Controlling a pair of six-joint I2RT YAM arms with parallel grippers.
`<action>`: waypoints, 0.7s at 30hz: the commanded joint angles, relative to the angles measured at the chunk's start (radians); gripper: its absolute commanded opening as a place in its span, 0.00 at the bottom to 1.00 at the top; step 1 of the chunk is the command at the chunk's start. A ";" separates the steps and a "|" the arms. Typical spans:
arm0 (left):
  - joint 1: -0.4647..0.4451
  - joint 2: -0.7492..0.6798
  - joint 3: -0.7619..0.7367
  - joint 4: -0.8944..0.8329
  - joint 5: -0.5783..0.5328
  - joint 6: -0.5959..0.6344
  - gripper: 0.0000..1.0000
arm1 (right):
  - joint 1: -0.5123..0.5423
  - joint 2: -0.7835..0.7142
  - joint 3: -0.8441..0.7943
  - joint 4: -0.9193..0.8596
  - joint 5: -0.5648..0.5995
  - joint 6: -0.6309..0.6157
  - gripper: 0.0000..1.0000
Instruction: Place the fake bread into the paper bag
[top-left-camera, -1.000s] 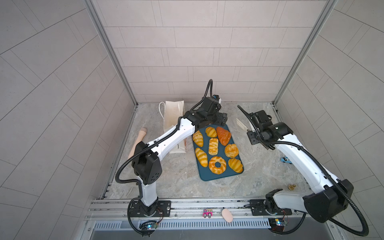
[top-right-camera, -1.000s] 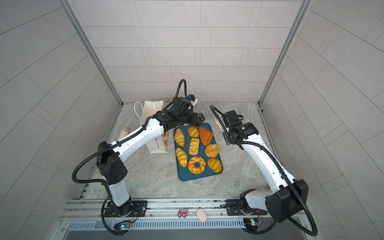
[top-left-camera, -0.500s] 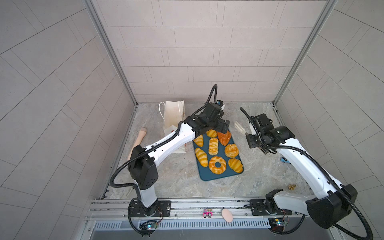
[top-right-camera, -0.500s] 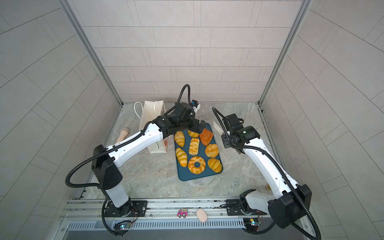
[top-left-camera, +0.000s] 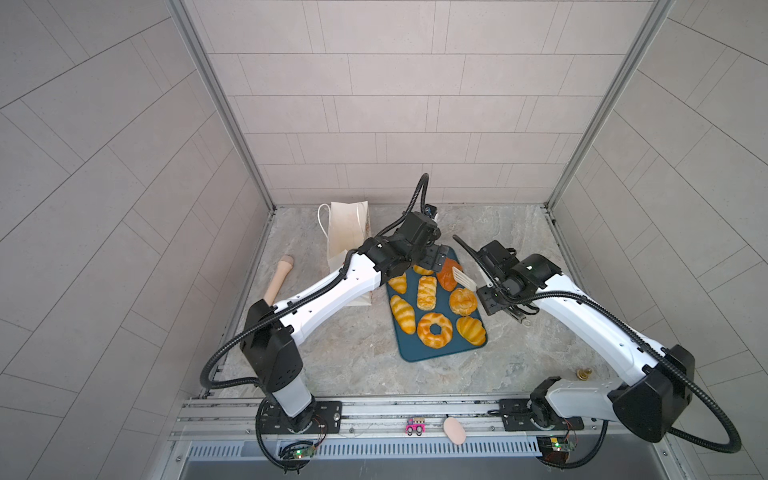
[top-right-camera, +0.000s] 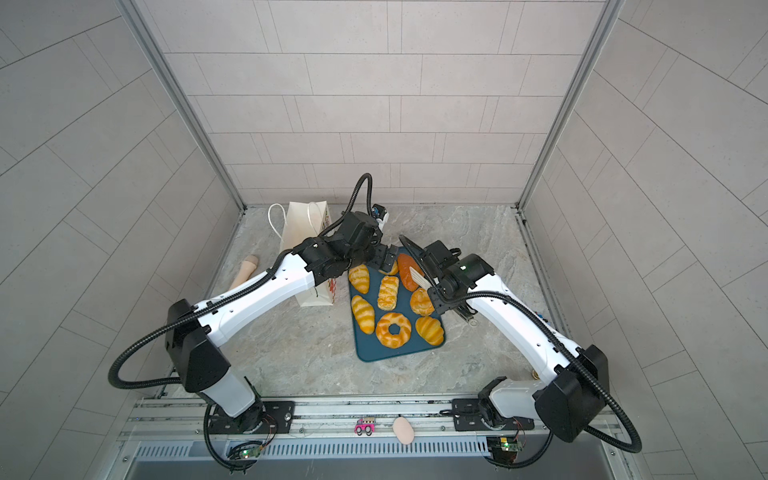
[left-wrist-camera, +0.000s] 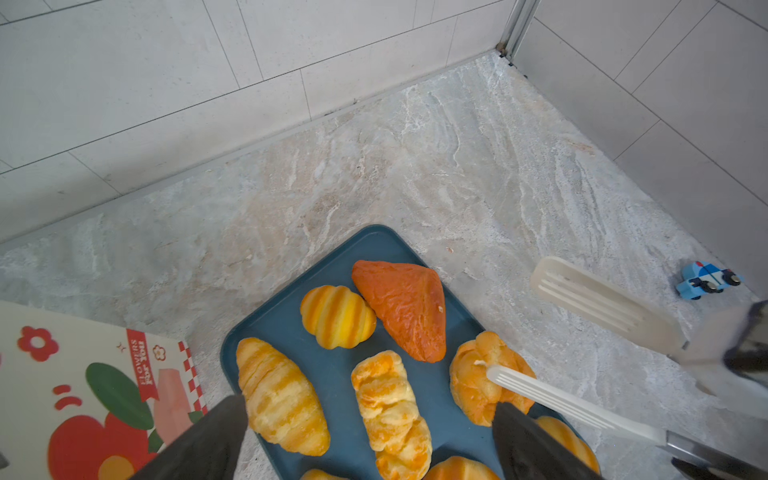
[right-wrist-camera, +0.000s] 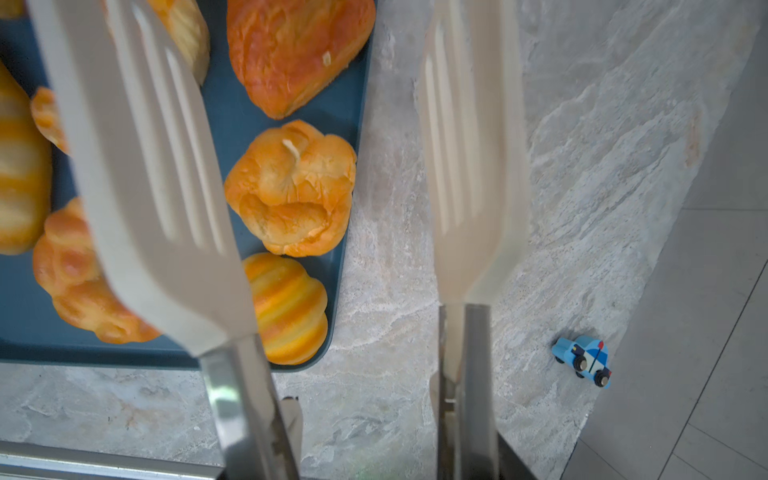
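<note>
- Nearest the robot's base, the blue tray (top-left-camera: 412, 351) carries all eight pieces of fake bread (top-left-camera: 402, 314), with the ring (top-left-camera: 434, 329) at the near end. No piece shows in the bag, so I judge this to be the first pick.
- The right gripper (top-left-camera: 489, 291) is clamped on the metal handles of white tongs (top-left-camera: 464, 279). The blades are spread. One hangs over the round roll (right-wrist-camera: 291, 187) at the tray's right edge, and the other is off the tray, above the bare table.
- The left gripper (left-wrist-camera: 370, 409) is spread wide and empty above the far half of the tray. In its wrist view the braided piece (left-wrist-camera: 386, 390) lies between its fingers, with a striped croissant (left-wrist-camera: 278, 395) just beside one finger (left-wrist-camera: 208, 440). The small striped roll (left-wrist-camera: 337, 316) and the orange-brown loaf (left-wrist-camera: 401, 307) lie just beyond.
- Next move, as I see it: one tool has to drop and close on a single piece without knocking its neighbours (they sit close together), then carry it left.
- Farthest back, the paper bag (top-left-camera: 347, 232) is just beside the tray's left edge, partly hidden by the left arm. I cannot tell whether its mouth is open, and that will need settling before anything goes in.
</note>
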 joint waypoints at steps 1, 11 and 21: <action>0.002 -0.061 -0.015 0.014 -0.065 0.038 1.00 | 0.058 0.016 0.008 -0.073 0.035 0.065 0.61; 0.005 -0.184 -0.043 -0.023 -0.194 0.082 1.00 | 0.184 0.069 0.017 -0.012 -0.060 0.207 0.62; 0.024 -0.315 -0.067 -0.118 -0.358 0.104 1.00 | 0.267 0.162 -0.004 0.061 -0.139 0.373 0.65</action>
